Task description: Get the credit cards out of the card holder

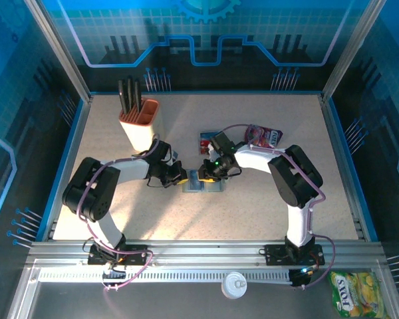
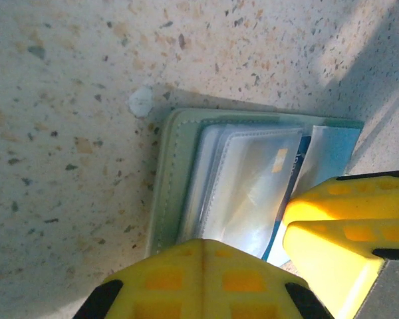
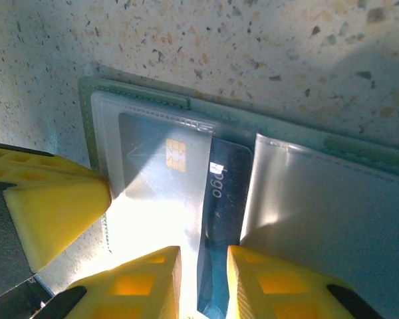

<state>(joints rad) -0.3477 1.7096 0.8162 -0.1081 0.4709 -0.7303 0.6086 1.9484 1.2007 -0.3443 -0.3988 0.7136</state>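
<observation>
Your closed left end effector (image 1: 181, 178) pins the card holder (image 2: 163, 186) at its 9 o'clock edge. Your right end effector (image 3: 204, 269) straddles a dark credit card (image 3: 223, 193), but I can't tell if it's clamped. Squeeze firmly, then draw straight out.

The near half of the table (image 1: 206, 222) between the arms lies bare, and so do its left and right margins; a hand can pass freely there. Over the wallet (image 1: 201, 184) room is tight. The left gripper (image 1: 179, 177), closed, and the right gripper (image 1: 205, 173), fingers slightly apart, stand almost touching above it. Just behind them a loose card (image 1: 208, 141) lies flat. The pouch (image 1: 263, 136) sits close behind the right arm (image 1: 289, 173). The cup (image 1: 138, 123) stands tall just behind the left arm (image 1: 113, 176), narrowing that side.
</observation>
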